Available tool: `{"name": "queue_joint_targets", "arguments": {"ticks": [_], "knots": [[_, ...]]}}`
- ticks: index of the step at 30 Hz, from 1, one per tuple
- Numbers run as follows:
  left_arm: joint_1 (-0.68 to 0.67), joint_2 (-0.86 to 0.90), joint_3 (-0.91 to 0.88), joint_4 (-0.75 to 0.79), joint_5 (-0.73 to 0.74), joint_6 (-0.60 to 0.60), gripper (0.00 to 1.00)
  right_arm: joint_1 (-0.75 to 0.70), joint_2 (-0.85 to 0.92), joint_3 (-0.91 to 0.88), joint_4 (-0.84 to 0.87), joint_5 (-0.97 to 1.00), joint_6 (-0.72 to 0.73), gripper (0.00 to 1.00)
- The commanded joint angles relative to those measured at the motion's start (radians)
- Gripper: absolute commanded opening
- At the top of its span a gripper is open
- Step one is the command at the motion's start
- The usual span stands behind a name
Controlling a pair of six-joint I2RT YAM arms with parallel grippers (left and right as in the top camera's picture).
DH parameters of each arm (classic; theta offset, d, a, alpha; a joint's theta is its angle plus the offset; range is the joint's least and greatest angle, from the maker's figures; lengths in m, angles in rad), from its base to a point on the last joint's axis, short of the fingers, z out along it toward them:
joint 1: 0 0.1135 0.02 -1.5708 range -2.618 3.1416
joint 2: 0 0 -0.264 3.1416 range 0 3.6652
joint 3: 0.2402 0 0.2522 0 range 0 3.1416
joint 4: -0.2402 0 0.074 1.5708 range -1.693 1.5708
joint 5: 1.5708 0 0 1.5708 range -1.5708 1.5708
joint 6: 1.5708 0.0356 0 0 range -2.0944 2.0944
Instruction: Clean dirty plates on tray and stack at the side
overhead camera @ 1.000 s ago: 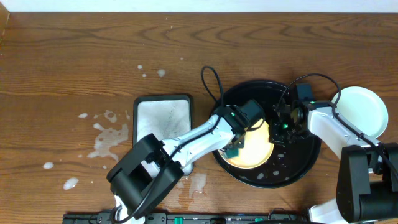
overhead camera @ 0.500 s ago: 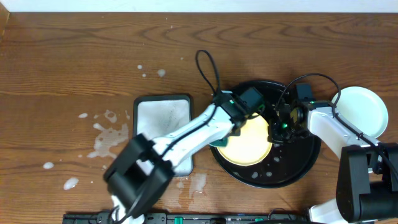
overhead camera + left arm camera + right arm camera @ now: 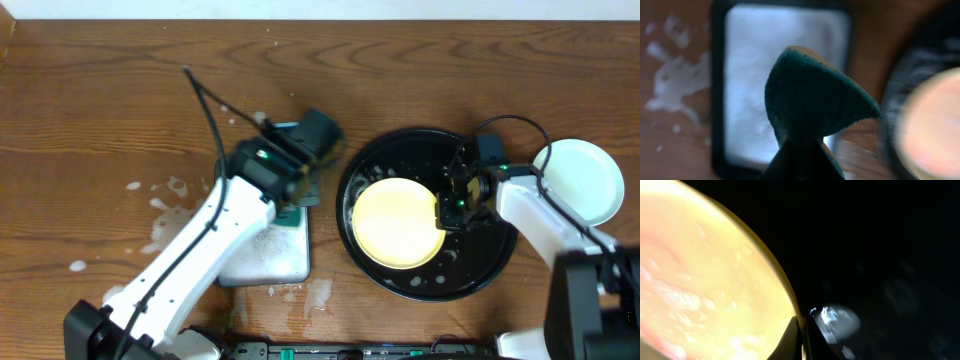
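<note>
Now right gripper pinches yellow plate by its right rim inside black tray; pale plate lies further right, right arm nearer. Left gripper clamps green sponge over sponge tray.

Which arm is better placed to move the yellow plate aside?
Right. The right tool is shut on the yellow plate's rim, near the side plate; the left tool holds the sponge over the sponge tray.

Pale yellow plate, black tray, dark green sponge
</note>
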Motion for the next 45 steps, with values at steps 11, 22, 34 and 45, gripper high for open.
{"name": "queue_joint_targets", "arguments": {"ticks": [11,22,34,45], "knots": [[0.216,-0.061,-0.166,0.106,0.203,0.167,0.42,0.277,-0.461,0.002,-0.064,0.451,0.057,0.01],[0.216,-0.285,-0.166,0.063,0.306,0.167,0.77,-0.044,-0.174,-0.016,0.014,-0.124,-0.142,0.35],[0.216,-0.314,-0.166,0.063,0.306,0.164,0.82,-0.101,0.130,-0.016,0.156,-0.222,-0.198,0.02],[0.216,-0.314,-0.166,0.063,0.306,0.163,0.82,-0.010,-0.211,-0.005,0.050,0.100,-0.054,0.01]]}}
